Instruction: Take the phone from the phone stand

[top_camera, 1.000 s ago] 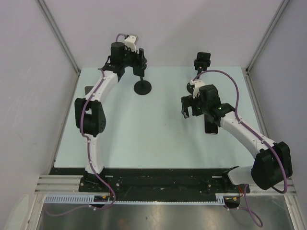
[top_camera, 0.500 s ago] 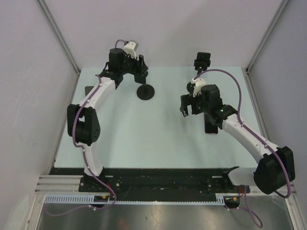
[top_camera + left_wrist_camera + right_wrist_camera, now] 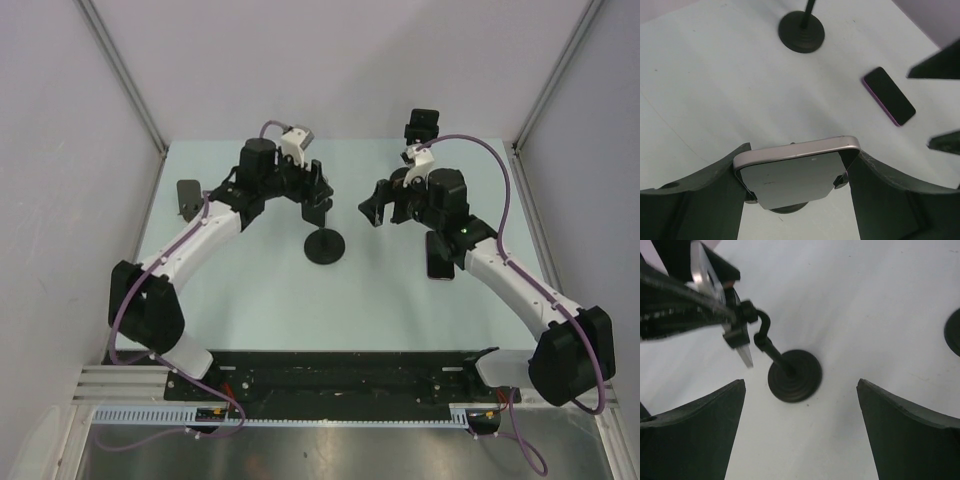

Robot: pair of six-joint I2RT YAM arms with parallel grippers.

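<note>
Left gripper (image 3: pixel 797 167) pinches the phone (image 3: pixel 790 180) by its edges, the stand (image 3: pixel 325 246) right below it, while the right gripper (image 3: pixel 800 390) hangs spread wide, facing the stand's base

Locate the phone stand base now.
Top view: the phone stand base is near the table centre, just below the left gripper in frame, left of the loose phone.

The pale bench (image 3: pixel 260 300) carries a phone stand (image 3: pixel 325 247), a flat purple-edged phone (image 3: pixel 440 256) and a second stand (image 3: pixel 801 33).
</note>
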